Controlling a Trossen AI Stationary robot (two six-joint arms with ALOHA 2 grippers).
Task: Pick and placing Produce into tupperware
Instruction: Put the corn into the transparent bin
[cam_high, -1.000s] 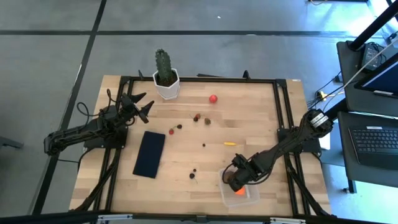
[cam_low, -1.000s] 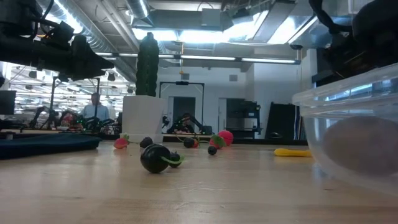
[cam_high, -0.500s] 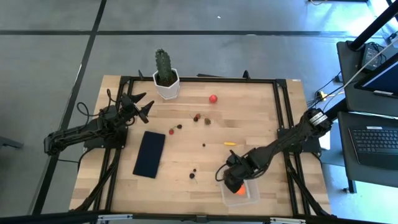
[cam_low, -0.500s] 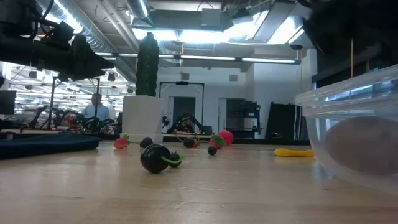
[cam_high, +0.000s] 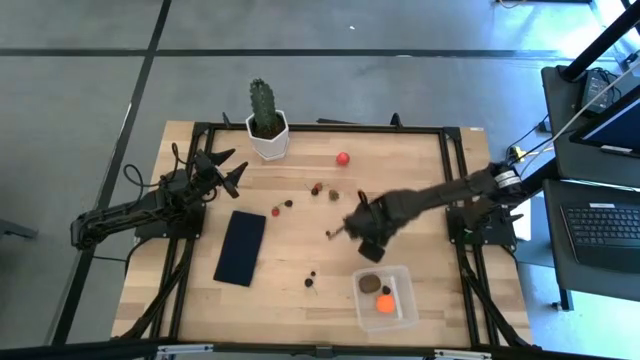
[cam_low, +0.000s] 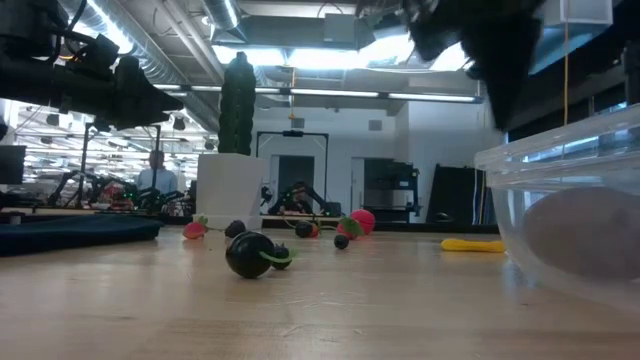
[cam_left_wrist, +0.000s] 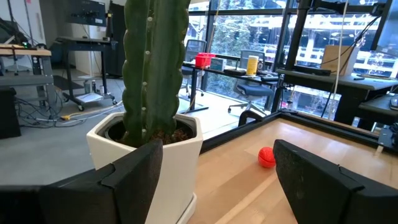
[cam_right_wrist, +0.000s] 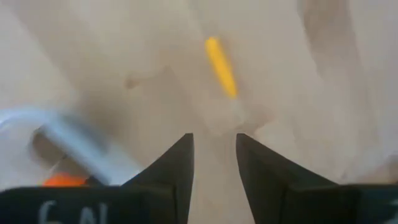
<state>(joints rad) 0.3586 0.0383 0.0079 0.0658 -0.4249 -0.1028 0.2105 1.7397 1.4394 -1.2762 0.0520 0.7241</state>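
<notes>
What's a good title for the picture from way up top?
Right gripper leaves the tupperware, heading for more produce.

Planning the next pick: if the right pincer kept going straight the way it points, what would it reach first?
Most likely the thin yellow piece: in the right wrist view it lies ahead of the right pincer, almost in line with the gap between its open fingers. Depth is unclear.

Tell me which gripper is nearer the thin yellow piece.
Right. The right gripper hovers just beside the thin yellow piece, mid-table, fingers slightly apart. The left gripper waits open far across the table, near the cactus pot.
</notes>
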